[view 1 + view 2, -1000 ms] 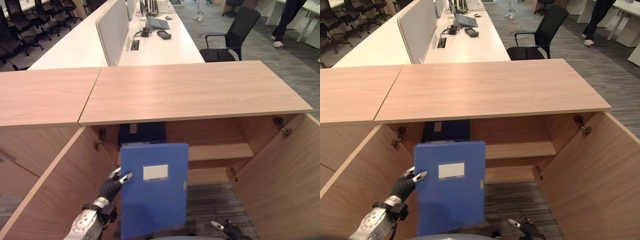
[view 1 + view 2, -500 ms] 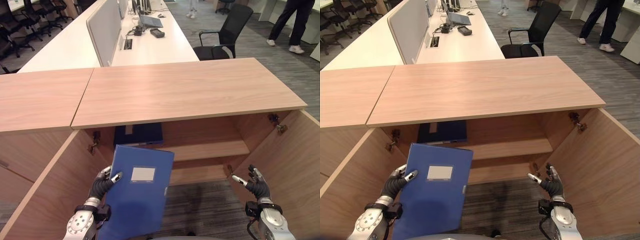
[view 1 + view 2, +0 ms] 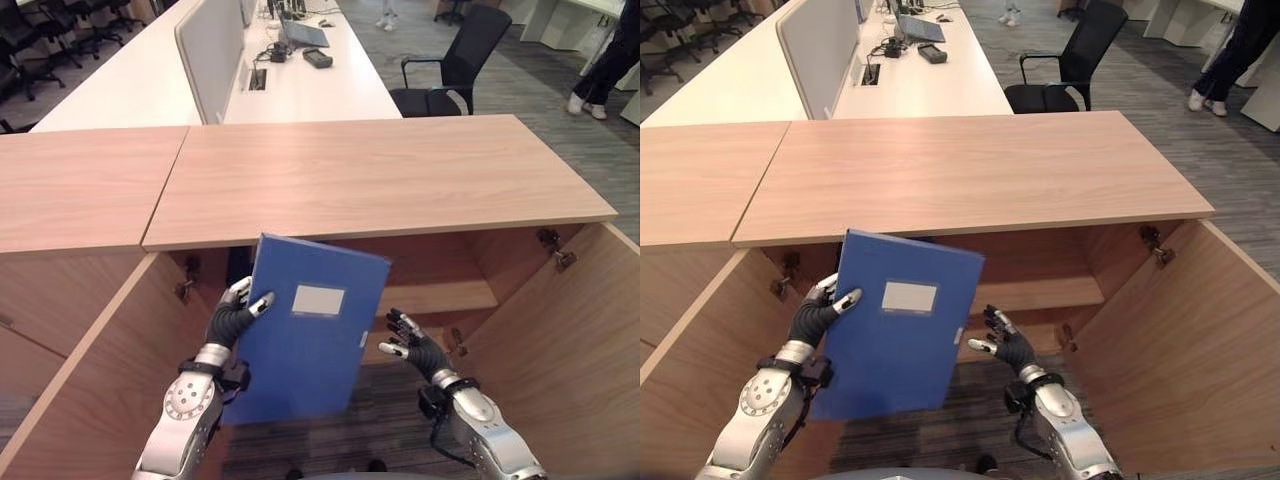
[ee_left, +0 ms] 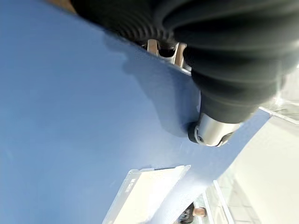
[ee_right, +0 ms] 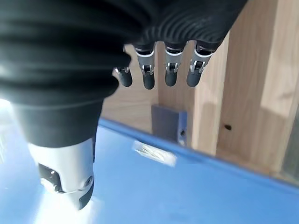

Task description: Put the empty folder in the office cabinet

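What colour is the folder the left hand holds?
Blue, with a white label; the folder in the left hand shows best in the left eye view.

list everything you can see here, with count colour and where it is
folder: 1, blue with a white label, held tilted in front of the open cabinet
cabinet: 1, light wood, both doors open, shelf inside
second folder: 1, dark blue, on the shelf behind the held one, mostly hidden
desk: 1 long, white, behind the cabinet, with a grey divider and dark devices on it
office chair: 1, black, right of the desk; more black chairs far left
people: 2, one in dark trousers, white shoes, far right; one in light trousers, at the top beyond the desk
left hand: pinching the blue folder's left edge
right hand: open, beside the folder's right edge
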Controlling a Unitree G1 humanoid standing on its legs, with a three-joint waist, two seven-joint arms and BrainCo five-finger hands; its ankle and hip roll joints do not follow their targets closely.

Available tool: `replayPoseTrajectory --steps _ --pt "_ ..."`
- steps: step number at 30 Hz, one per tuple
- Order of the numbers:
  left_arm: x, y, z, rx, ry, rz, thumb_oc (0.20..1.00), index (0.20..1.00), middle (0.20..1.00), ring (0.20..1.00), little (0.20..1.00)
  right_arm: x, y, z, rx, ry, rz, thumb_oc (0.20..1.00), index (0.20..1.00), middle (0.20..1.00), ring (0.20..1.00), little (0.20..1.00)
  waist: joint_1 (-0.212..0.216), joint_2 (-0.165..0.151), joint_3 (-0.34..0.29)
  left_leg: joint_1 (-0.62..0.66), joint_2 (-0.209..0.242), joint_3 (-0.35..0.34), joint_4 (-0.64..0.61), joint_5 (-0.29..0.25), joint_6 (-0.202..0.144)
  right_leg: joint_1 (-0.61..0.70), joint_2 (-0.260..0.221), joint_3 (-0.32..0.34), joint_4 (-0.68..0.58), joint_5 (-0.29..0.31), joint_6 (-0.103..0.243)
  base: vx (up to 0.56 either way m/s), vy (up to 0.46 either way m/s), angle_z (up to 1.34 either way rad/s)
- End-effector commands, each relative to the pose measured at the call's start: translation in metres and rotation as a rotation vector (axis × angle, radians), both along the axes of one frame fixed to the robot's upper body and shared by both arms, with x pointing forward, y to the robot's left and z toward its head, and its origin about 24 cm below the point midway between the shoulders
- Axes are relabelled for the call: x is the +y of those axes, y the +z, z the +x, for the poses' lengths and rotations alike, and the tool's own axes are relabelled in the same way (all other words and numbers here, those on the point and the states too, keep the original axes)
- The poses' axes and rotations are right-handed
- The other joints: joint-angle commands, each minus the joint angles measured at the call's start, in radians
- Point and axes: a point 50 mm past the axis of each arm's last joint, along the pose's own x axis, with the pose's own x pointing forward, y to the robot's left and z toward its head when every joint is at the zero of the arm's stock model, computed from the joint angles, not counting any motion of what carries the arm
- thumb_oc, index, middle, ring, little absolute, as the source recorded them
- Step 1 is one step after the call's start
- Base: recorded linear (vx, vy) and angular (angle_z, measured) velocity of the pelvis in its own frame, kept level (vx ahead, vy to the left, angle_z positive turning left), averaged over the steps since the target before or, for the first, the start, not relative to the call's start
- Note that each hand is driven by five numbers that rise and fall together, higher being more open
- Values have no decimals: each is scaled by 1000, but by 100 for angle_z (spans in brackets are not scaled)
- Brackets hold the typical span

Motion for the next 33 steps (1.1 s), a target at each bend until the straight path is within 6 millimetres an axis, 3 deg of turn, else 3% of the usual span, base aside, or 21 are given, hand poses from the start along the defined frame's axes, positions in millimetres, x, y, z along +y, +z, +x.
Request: replayPoseTrajectory --steps 1,16,21,22,23,24,26,28,29,30,31,33 --pt "-1 51 10 -258 -33 -62 200 200 200 200 200 19 19 20 -74 17 121 1000 1000 1000 1000 1000 1 -57 -11 -31 -32 8 1 -61 17 68 -29 -3 34 -96 15 0 -5 7" --pt "-45 72 25 -329 -238 -129 200 200 200 200 200 52 38 35 -104 107 278 1000 1000 1000 1000 1000 0 -61 -10 -28 -29 18 1 -60 14 70 -31 -3 32 -91 17 0 0 2" --pt "-69 76 27 -296 -393 -248 200 200 200 200 200 64 44 43 -101 168 315 1000 1000 1000 1000 1000 -2 -59 -12 -25 -28 22 1 -59 13 71 -32 1 30 -89 18 0 0 0" --pt "-81 71 26 -237 -481 -331 200 200 200 200 200 72 46 44 -87 221 356 1000 1000 1000 1000 1000 -3 -58 -14 -24 -28 24 1 -60 13 70 -32 3 30 -89 18 -3 1 -3" --pt "-81 71 26 -237 -481 -331 200 200 200 200 200 72 46 44 -88 221 355 627 627 627 627 627 -3 -58 -13 -24 -28 24 1 -60 13 70 -32 3 30 -89 18 4 -1 -5" --pt "-99 61 21 -135 -611 -430 200 200 200 200 200 82 48 40 -54 302 430 200 200 200 200 200 -5 -56 -17 -22 -27 25 1 -61 13 72 -30 4 28 -90 17 6 -2 -5" --pt "-103 57 20 -107 -636 -448 200 200 200 200 200 84 46 39 -37 315 450 200 200 200 200 200 -6 -56 -18 -21 -27 26 1 -61 12 73 -29 4 28 -91 17 5 -3 -2" --pt "-116 41 17 23 -710 -541 200 200 200 200 200 92 35 30 65 322 556 200 200 200 200 200 -11 -54 -21 -19 -26 27 1 -62 11 73 -28 4 28 -92 17 0 0 0" --pt "-122 31 16 89 -721 -581 291 291 291 291 291 97 26 24 133 304 617 200 200 200 200 200 -13 -53 -21 -19 -25 26 1 -62 11 73 -27 5 28 -92 16 0 0 0" --pt "-126 23 16 148 -726 -612 511 511 511 511 511 101 18 18 198 289 678 200 200 200 200 200 -16 -51 -21 -18 -25 26 1 -61 10 72 -26 6 29 -93 16 -11 -5 -4" --pt "-127 17 16 187 -717 -625 1000 1000 1000 1000 1000 103 10 13 252 266 719 200 200 200 200 200 -18 -50 -21 -18 -24 25 1 -61 10 71 -25 6 30 -94 15 -9 -2 -4" --pt "-125 10 15 219 -706 -630 1000 1000 1000 1000 1000 105 4 7 297 239 768 200 200 200 200 200 -21 -48 -20 -19 -25 23 1 -61 9 70 -24 9 31 -94 14 -5 -2 -2"
